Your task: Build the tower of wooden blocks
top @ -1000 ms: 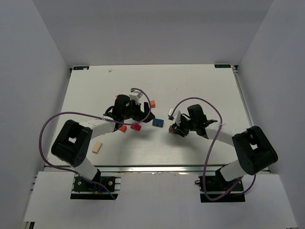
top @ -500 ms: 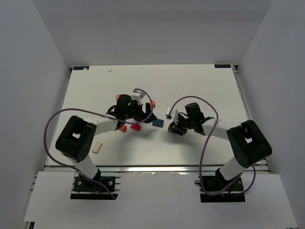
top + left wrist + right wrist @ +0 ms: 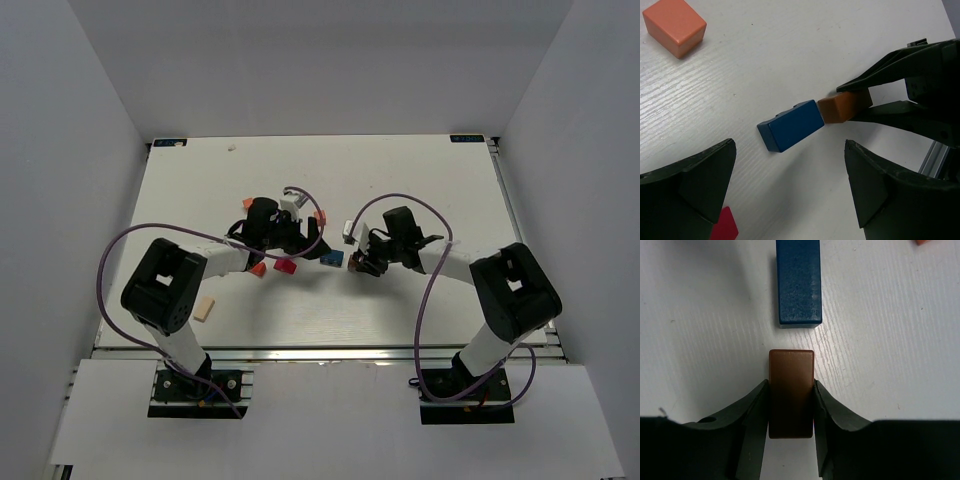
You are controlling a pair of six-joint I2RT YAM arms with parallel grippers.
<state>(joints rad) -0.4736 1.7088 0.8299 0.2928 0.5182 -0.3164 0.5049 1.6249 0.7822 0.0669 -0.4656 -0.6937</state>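
Right fingers clench a small brown wooden block at mid-desk in the top view, just beside a blue rectangular wooden block. A red wooden block and a pale tan wooden block lie singly, too small for detail. From the left wrist, black left fingers stand released either side of the blue block, partly cut off by the frame. A round-edged orange wooden block lies apart. From the right wrist, the smooth brown block sits end-on to the matte blue one, with a strip of grained white desk between.
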